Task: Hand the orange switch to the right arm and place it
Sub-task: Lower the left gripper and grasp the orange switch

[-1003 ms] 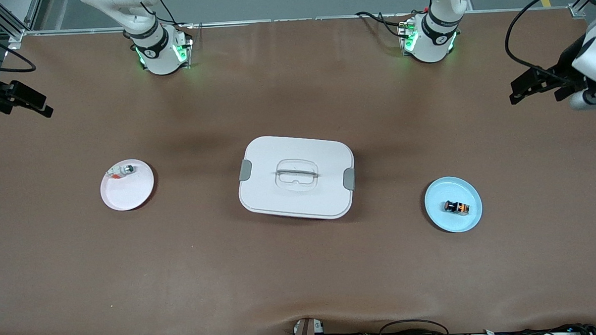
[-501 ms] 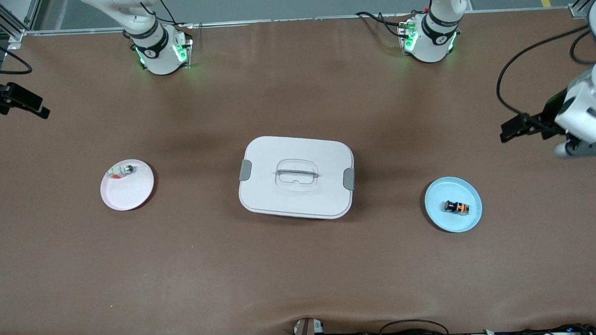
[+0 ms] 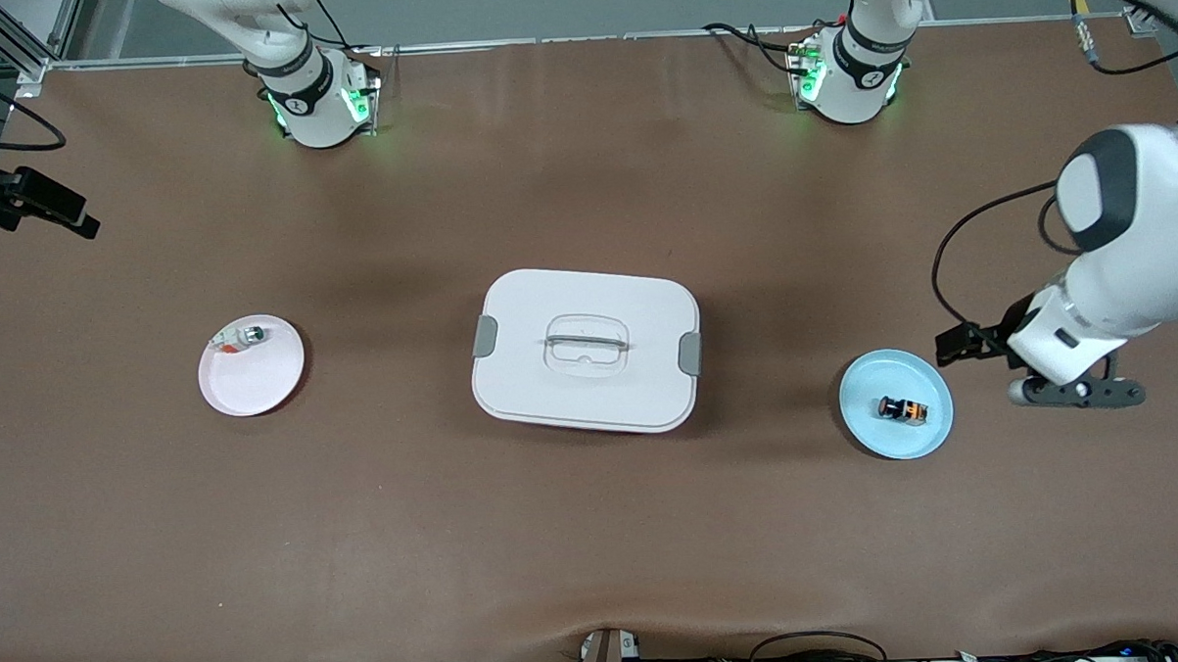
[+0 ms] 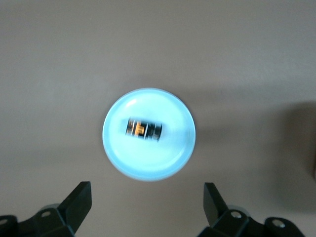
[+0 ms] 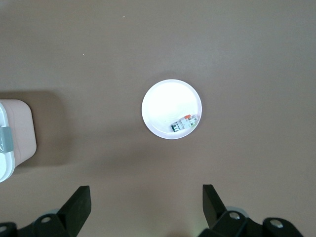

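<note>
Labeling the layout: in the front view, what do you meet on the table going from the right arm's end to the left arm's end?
right claw → pink plate with the small silvery-white part → white lidded box → blue plate holding the orange switch → left claw, open, beside the blue plate.

A robotics lab, set up as a test bench — two white Franka arm bases (image 3: 312,101) with green status lights are bolted along one edge of a table (image 3: 596,527) covered in plain brown matting. Aluminium framing (image 3: 21,47) runs at the corner, loose black cables (image 3: 816,651) trail at the table's edge, and a grey workshop floor (image 3: 578,3) shows past it — nothing domestic.
</note>
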Action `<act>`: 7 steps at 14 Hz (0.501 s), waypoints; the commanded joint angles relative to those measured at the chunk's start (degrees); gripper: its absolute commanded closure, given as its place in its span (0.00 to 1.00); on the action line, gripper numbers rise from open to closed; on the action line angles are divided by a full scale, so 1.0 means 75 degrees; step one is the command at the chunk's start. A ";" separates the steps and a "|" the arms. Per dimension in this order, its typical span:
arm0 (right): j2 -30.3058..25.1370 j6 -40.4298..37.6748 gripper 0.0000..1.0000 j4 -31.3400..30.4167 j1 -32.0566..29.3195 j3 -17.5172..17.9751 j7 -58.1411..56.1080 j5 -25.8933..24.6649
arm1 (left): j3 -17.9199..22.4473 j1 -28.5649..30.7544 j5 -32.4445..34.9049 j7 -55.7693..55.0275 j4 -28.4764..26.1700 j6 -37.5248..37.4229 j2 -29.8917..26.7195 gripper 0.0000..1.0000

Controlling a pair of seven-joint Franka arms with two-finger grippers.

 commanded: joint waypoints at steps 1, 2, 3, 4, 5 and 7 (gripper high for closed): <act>-0.0246 0.0106 0.00 -0.0230 -0.0128 0.0124 0.0028 0.0021 | -0.0004 0.0019 0.0027 0.0400 -0.0682 0.1125 0.0181 0.00; -0.0257 0.0106 0.00 -0.0230 -0.0128 0.0124 0.0028 0.0021 | -0.0003 0.0019 0.0201 0.0552 -0.0695 0.1314 0.0357 0.00; -0.0257 0.0106 0.00 -0.0242 -0.0128 0.0124 0.0028 0.0021 | -0.0003 0.0030 0.0447 0.0600 -0.0683 0.1397 0.0556 0.00; -0.0257 0.0106 0.00 -0.0242 -0.0139 0.0124 0.0028 0.0021 | -0.0015 0.0030 0.0693 0.0600 -0.0683 0.1572 0.0743 0.00; -0.0257 0.0106 0.00 -0.0242 -0.0151 0.0113 0.0028 0.0021 | -0.0004 0.0007 0.0765 0.0612 -0.0683 0.1794 0.0919 0.00; -0.0257 0.0106 0.00 -0.0242 -0.0163 0.0113 -0.0030 0.0021 | -0.0003 0.0030 0.0789 0.0612 -0.0660 0.2099 0.1294 0.00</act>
